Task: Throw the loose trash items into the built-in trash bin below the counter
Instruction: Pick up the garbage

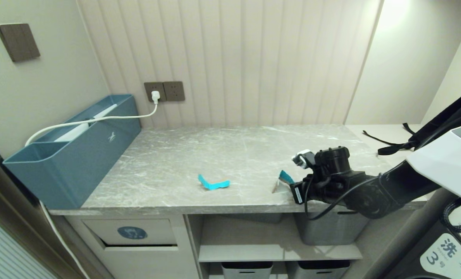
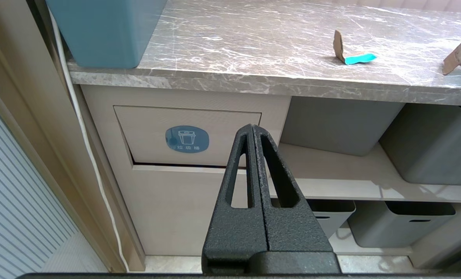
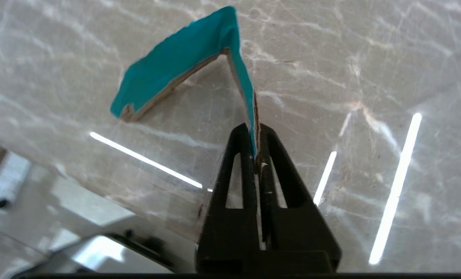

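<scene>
The robot's right gripper [image 3: 255, 153] pinches one flap of a folded scrap of card [image 3: 184, 68], turquoise on one face and tan on the other, near the front edge of the grey marble worktop [image 1: 215, 155]; the scrap's other flap stands off the stone like a small tent. A second bent turquoise strip [image 1: 214, 183] lies on the worktop to the left of the held piece, well apart from it and also close to the front edge. The left gripper [image 2: 253, 133] is held above worktop level with its fingers pressed together on nothing, pointing toward the beige cabinet front, where the trash flap [image 2: 188, 135] with its round blue sticker [image 2: 186, 139] sits under the worktop's left end. A blue storage box [image 1: 75, 151] with a white cable [image 1: 98, 119] running to a wall socket [image 1: 155, 92] occupies the worktop's far left. Grey tubs [image 2: 436, 147] stand on the open shelves to the right of the flap, and black bag straps [image 1: 393, 147] trail across the pale surface at the far right.
</scene>
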Tool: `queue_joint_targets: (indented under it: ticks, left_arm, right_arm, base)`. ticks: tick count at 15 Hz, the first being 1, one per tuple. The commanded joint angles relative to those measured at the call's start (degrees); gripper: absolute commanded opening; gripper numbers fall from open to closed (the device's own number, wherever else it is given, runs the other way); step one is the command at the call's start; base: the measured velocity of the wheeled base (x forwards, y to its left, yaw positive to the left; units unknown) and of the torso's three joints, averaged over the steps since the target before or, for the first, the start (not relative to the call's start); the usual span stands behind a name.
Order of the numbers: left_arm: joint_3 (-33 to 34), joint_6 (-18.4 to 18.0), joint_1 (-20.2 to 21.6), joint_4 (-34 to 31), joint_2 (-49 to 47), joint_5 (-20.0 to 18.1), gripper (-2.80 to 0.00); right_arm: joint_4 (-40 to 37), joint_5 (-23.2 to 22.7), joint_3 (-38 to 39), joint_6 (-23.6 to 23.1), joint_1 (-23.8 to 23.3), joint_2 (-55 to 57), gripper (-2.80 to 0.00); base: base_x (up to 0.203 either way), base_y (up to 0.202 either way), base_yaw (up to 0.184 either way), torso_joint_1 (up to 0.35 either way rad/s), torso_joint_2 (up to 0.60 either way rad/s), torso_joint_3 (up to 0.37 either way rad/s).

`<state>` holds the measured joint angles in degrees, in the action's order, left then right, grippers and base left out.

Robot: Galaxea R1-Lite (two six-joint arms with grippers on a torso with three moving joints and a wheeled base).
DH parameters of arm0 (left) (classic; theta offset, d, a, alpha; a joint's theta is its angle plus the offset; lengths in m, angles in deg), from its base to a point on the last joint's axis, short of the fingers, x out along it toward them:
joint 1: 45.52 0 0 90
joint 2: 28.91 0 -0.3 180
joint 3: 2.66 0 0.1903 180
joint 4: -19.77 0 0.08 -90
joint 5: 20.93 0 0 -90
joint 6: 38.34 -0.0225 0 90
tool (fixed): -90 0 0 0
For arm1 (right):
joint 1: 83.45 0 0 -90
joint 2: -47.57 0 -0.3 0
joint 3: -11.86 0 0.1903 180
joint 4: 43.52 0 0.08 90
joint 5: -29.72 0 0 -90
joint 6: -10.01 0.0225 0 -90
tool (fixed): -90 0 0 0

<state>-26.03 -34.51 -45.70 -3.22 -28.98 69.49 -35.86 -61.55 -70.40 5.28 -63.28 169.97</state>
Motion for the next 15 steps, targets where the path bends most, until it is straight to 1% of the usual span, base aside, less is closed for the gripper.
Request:
queue_joint_targets:
  ticks: [1, 4, 9, 11, 13, 15]
  left_arm:
    - [0.2, 0.0, 0.0, 0.0, -0.1, 0.0, -2.80]
    - [0.2, 0.0, 0.0, 0.0, 0.0, 0.0, -2.80]
    - [0.1, 0.0, 0.0, 0.0, 0.0, 0.0, -2.80]
    - [0.2, 0.0, 0.0, 0.0, 0.0, 0.0, -2.80]
    - [0.1, 0.0, 0.0, 0.0, -0.1, 0.0, -2.80]
    - [0.1, 0.0, 0.0, 0.0, -0.1, 0.0, -2.80]
  right_arm:
    - [0.5, 0.0, 0.1, 0.1, 0.1, -0.2, -2.80]
    - [1.0, 0.0, 1.4, 0.4, 1.0, -3.8, -2.80]
    - [1.1, -0.3, 5.4, 0.7, 4.0, -14.3, -2.80]
    - [1.3, -0.6, 8.1, 0.4, 5.4, -17.6, -2.80]
    - [1.3, -0.8, 10.9, 0.1, 8.1, -20.5, -2.80]
    - [2.5, -1.0, 16.7, 0.0, 10.0, -23.6, -2.80]
  base:
    - [0.000, 0.000, 0.000, 0.000, 0.00, 0.000]
    - [0.000, 0.000, 0.000, 0.000, 0.00, 0.000]
    - [0.000, 0.000, 0.000, 0.000, 0.00, 0.000]
    - [0.000, 0.000, 0.000, 0.000, 0.00, 0.000]
    - [0.000, 0.000, 0.000, 0.000, 0.00, 0.000]
    - [0.000, 0.000, 0.000, 0.000, 0.00, 0.000]
